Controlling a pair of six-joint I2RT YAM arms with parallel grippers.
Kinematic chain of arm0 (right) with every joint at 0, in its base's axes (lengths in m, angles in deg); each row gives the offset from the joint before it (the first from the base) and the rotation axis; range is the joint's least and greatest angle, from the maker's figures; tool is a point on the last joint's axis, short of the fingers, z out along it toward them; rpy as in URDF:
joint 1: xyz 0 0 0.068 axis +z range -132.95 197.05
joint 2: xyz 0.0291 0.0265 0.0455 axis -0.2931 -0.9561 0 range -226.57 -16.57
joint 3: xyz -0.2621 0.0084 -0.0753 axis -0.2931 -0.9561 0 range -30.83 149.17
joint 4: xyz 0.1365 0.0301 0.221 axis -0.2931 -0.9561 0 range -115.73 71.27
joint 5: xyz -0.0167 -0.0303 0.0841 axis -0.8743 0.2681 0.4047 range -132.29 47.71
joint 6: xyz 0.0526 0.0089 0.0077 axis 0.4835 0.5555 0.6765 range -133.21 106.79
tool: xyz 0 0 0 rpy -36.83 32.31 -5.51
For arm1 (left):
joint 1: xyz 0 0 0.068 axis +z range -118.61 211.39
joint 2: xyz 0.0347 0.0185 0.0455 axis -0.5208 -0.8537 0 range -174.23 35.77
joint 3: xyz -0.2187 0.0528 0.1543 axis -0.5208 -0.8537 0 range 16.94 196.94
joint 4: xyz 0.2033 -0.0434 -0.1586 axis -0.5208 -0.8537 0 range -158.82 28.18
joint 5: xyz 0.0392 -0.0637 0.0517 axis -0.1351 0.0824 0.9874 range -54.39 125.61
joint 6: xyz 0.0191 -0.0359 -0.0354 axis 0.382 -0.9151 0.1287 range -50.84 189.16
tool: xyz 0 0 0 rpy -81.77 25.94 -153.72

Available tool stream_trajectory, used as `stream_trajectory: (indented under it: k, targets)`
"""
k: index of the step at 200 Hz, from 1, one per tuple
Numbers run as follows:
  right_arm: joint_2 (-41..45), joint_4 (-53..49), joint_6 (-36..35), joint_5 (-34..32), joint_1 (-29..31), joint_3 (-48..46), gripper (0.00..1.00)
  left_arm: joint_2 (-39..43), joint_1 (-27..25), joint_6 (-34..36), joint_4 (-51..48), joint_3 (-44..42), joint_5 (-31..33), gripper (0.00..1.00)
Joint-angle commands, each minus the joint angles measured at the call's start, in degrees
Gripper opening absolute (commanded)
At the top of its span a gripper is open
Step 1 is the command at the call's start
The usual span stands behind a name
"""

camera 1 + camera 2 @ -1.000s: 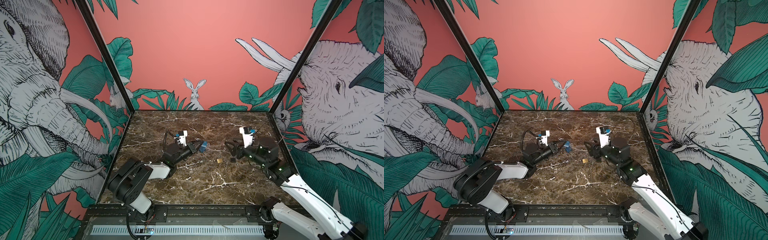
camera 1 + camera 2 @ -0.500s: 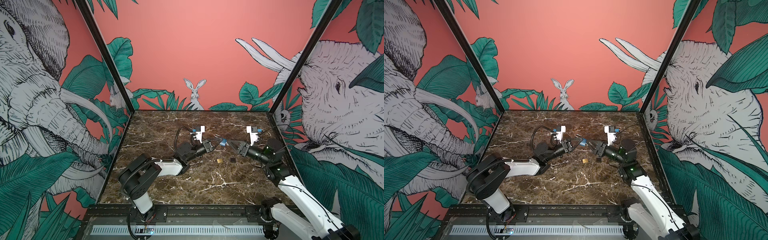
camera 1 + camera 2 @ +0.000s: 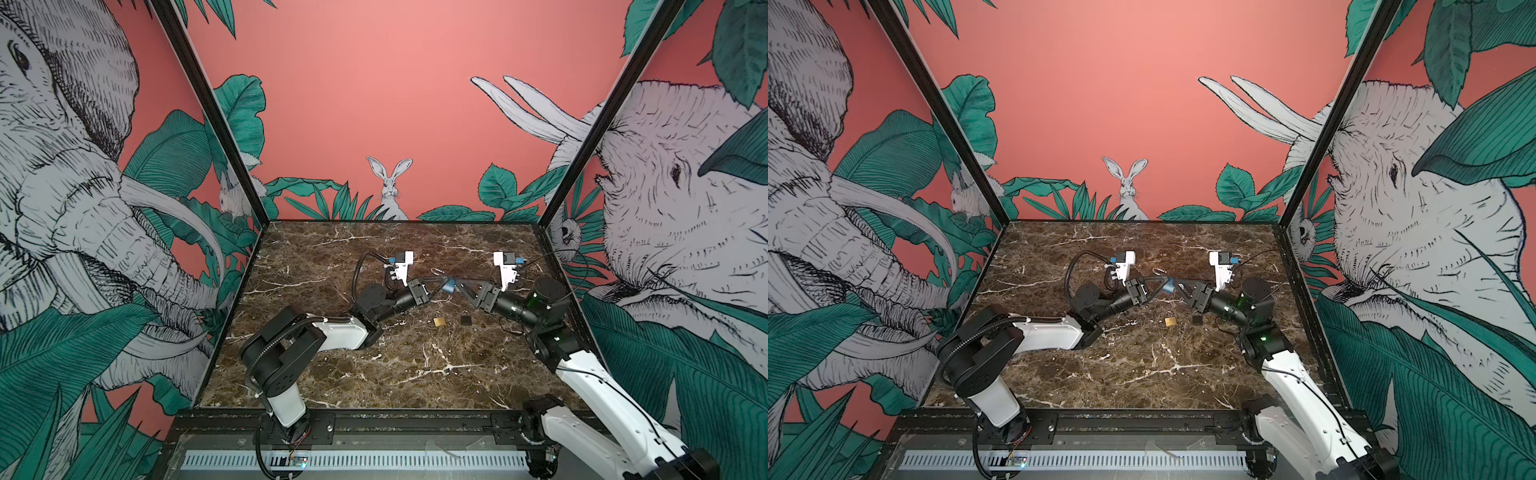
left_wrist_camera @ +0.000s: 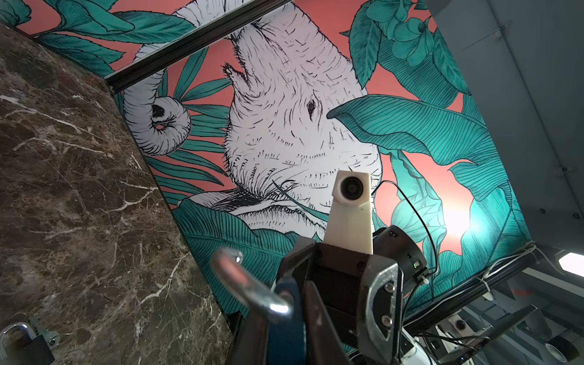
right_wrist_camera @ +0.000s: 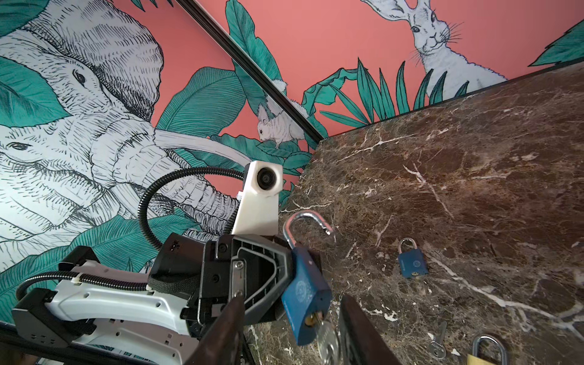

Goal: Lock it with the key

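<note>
Left gripper (image 3: 441, 286) clamped on blue padlock (image 5: 305, 297), right gripper (image 3: 460, 288) spread around key (image 5: 327, 339) (blade hidden)

- In both top views the raised padlock (image 3: 449, 287) hangs over the table (image 3: 374, 374), lower middle of the frame.
- The left gripper (image 3: 443, 285) touches its left side; the right gripper (image 3: 459, 286) sits just right.
- A key (image 5: 327, 341) sits in the raised padlock's underside, between the right gripper's fingers (image 5: 363, 338).
- Below these, the left-hand padlock (image 3: 439, 322) and the right-hand padlock (image 3: 466, 319) lie side by side on the table, not touching.
- In the right wrist view a fourth padlock (image 5: 412, 262) and a loose key (image 5: 437, 346) lie on the table, apart.
</note>
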Motion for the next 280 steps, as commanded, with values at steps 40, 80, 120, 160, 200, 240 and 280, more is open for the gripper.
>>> stream_trajectory:
  k: [40, 80, 120, 160, 200, 240, 280]
  targets:
    - [-0.9, 3.8, 0.7, -1.0, -0.4, -2.5, 0.48, -1.4, -0.2, 0.3, 4.5, 3.3, -1.5, 0.0]
    - [0.4, 3.6, 1.4, -1.1, -1.2, -2.8, 0.48, -2.2, -0.2, 0.3, 4.5, 3.9, -1.7, 0.0]
    - [0.9, 5.7, 3.4, -0.2, -2.9, -4.0, 0.47, -2.0, -0.2, 0.5, 4.5, 3.9, -1.7, 0.0]
    - [-1.0, 12.4, 7.3, 1.8, -3.5, -5.4, 0.4, -2.3, -0.2, 0.4, 4.5, 4.3, -2.2, 0.0]
    - [-3.0, 18.6, 11.6, 4.6, -3.5, -5.5, 0.32, -2.8, -0.2, 0.1, 4.6, 5.1, -2.5, 0.0]
    - [-4.4, 22.7, 14.7, 5.8, -3.5, -6.9, 0.31, -3.3, -0.2, -0.3, 4.6, 5.7, -2.7, 0.0]
    - [-3.3, 22.5, 14.9, 5.9, -3.5, -7.8, 0.3, -3.6, -0.2, -0.6, 4.5, 6.4, -2.8, 0.0]
